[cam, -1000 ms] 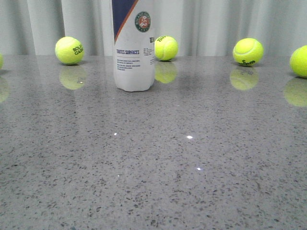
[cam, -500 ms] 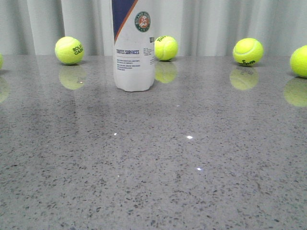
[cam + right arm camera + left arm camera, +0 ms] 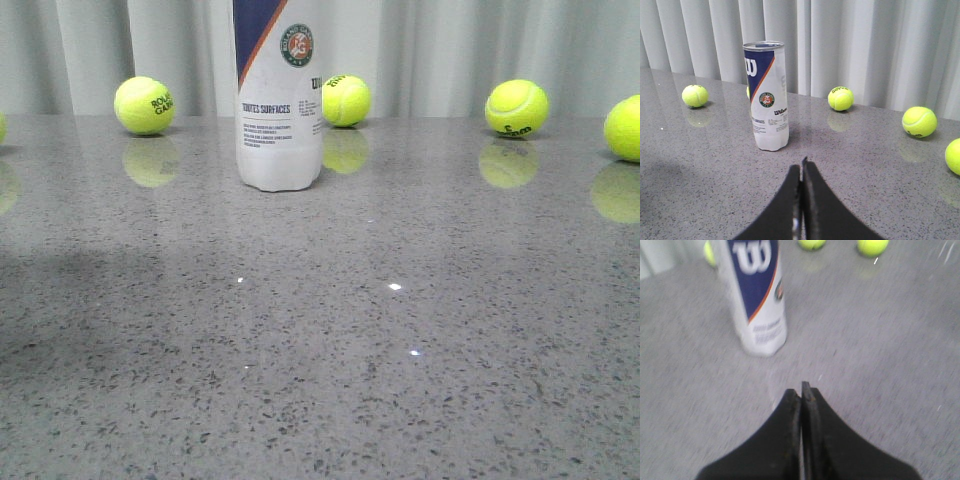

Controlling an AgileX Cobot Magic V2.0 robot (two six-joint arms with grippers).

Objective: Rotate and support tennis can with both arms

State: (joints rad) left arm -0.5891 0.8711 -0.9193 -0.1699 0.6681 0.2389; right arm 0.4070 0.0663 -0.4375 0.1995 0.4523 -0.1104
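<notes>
The tennis can (image 3: 278, 95) stands up straight on the grey table (image 3: 400, 350), and nothing is holding it.

It is white with a dark blue and orange band and a round red-green badge; what is inside cannot be seen. The left gripper (image 3: 803, 390) and the right gripper (image 3: 801, 167) each have their fingers pressed together, empty, with the can out ahead of the tips, not touching. Yellow-green balls (image 3: 840, 98) lie farther off, behind the can.
</notes>
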